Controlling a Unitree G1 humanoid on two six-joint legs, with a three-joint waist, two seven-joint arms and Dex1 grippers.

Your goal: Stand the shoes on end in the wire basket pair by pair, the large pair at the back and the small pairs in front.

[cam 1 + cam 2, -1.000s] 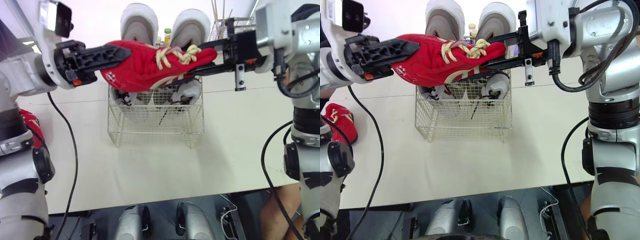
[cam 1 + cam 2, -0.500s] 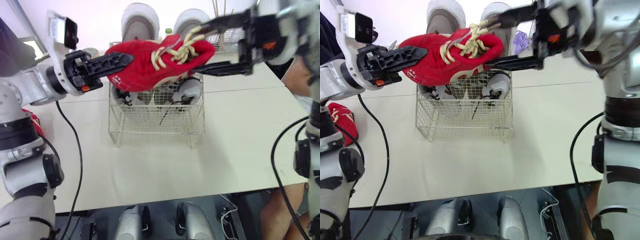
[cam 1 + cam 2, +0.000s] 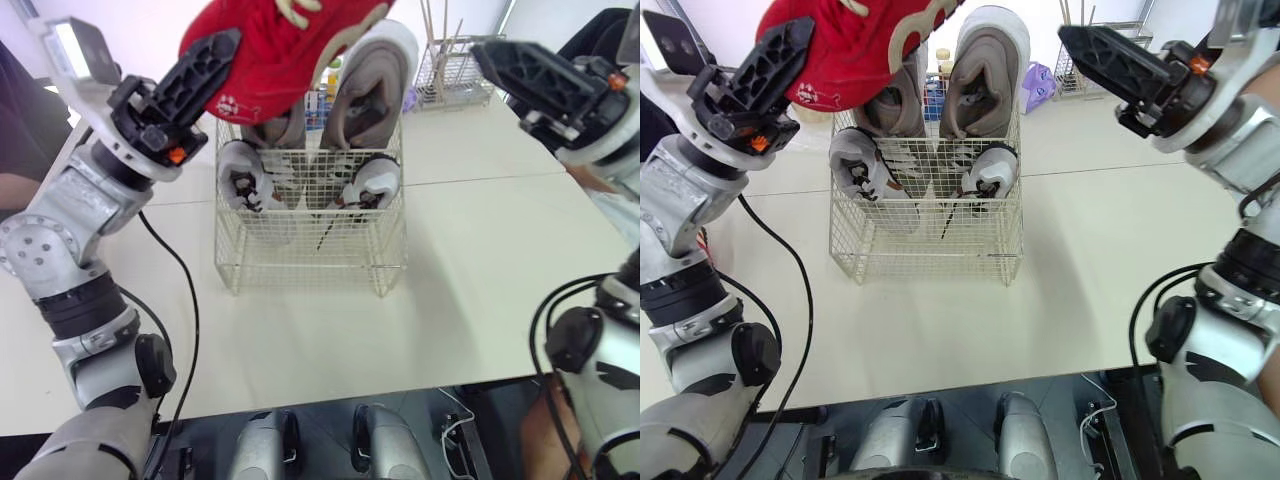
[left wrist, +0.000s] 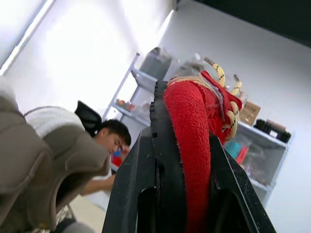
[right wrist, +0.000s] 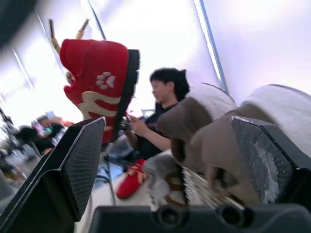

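My left gripper (image 3: 222, 52) is shut on a red shoe (image 3: 285, 40) with cream laces, held high above the back left of the wire basket (image 3: 310, 262); red fabric is pinched between its fingers (image 4: 165, 160). In the basket a large grey-brown pair (image 3: 375, 85) stands on end at the back, and a small white-and-grey pair (image 3: 375, 182) stands in front of it. Off to the right of the basket, my right gripper (image 5: 167, 121) is open and holds nothing, with its fingers (image 3: 1120, 65) pointing toward the shoe. A second red shoe (image 5: 129, 183) lies on the table.
A wire rack with sticks (image 3: 450, 70) stands at the back right. Bottles (image 3: 330, 78) and a purple bag (image 3: 1040, 85) sit behind the basket. A person (image 5: 165, 114) sits beyond the table. The white tabletop (image 3: 480, 270) stretches in front and to the right.
My right gripper opened, let go of the red shoe and drew back to the right. The left gripper lifted the shoe higher and tilted it upward.
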